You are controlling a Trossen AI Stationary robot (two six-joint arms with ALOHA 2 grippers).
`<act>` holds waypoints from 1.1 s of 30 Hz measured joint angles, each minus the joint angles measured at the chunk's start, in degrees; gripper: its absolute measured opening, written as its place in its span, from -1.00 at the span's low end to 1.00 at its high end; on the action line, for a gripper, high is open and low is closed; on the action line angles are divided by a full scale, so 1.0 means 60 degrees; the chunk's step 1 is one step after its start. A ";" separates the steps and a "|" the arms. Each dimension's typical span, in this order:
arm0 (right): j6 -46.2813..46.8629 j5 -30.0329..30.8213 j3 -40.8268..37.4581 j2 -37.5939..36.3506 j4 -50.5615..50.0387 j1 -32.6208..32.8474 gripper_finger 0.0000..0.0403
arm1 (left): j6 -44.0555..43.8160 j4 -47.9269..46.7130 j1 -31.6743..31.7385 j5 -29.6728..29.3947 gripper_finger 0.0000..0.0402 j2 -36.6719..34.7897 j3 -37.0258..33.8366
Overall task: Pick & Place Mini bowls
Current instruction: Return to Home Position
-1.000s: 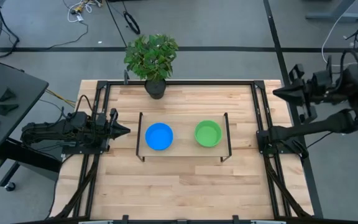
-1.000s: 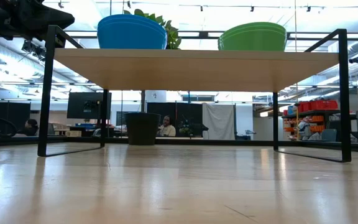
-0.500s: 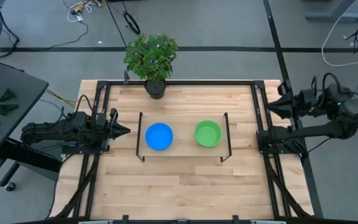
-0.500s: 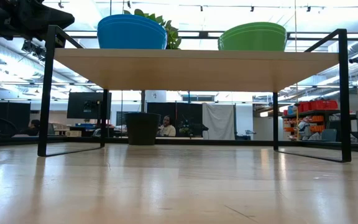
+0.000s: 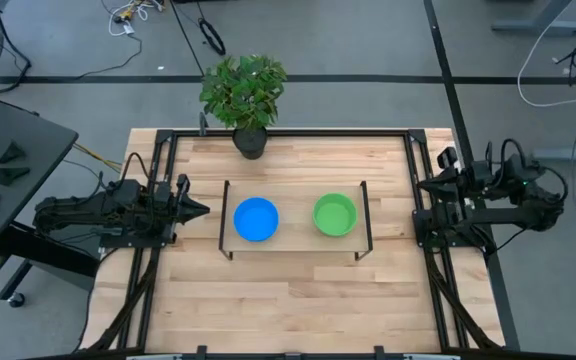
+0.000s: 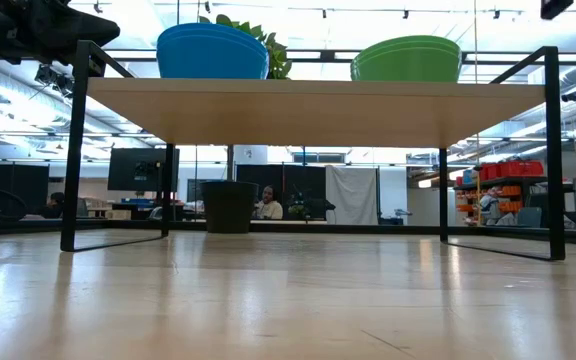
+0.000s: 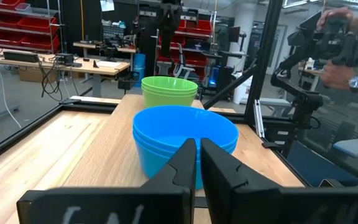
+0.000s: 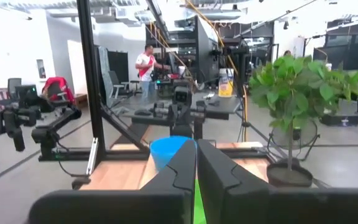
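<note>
Surface: light slatted wooden table point(image 5: 288, 300) with black frame rails along its left and right edges; open workshop behind, with a person in a white and red top point(image 8: 146, 68) standing far off.

Task items: nested stack of bright blue round plastic mini bowls point(image 5: 256, 219) on the left half of a low wooden shelf with black metal legs point(image 5: 295, 235). Nested stack of bright green round plastic mini bowls point(image 5: 335, 215) on the right half of the same shelf. Stacks stand apart, both upright. Shelf sits mid-table.

Left gripper point(image 5: 202, 210): just left of the shelf's left end, level with the blue stack, pointing at it, not touching. Its dark fingers point(image 7: 182, 165) are pressed nearly together, only a thin slit between them, nothing held.

Right gripper point(image 5: 430, 184): over the right frame rail, well apart from the green stack, pointing toward the table centre. Fingers point(image 8: 180, 168) likewise closed to a thin slit, empty.

Leafy green plant point(image 5: 244, 88) in a dark pot point(image 5: 251, 142): at the table's far edge, beyond the blue stack.
</note>
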 joint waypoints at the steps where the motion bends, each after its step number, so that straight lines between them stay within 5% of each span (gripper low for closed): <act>1: 0.0000 0.0010 -0.0109 -0.0127 -0.0100 0.0000 -0.90 | 0.0000 0.0004 0.0000 0.0000 -0.86 0.0000 0.0000; 8: -0.0058 0.0019 -0.0871 -0.0923 -0.0174 0.0000 -0.90 | 0.0000 0.0004 0.0000 0.0000 -0.86 0.0000 0.0000; 33: -0.0251 0.0019 -0.0994 -0.0927 -0.0166 0.0003 -0.90 | -0.0002 0.0011 0.0000 0.0002 -0.86 0.0000 0.0004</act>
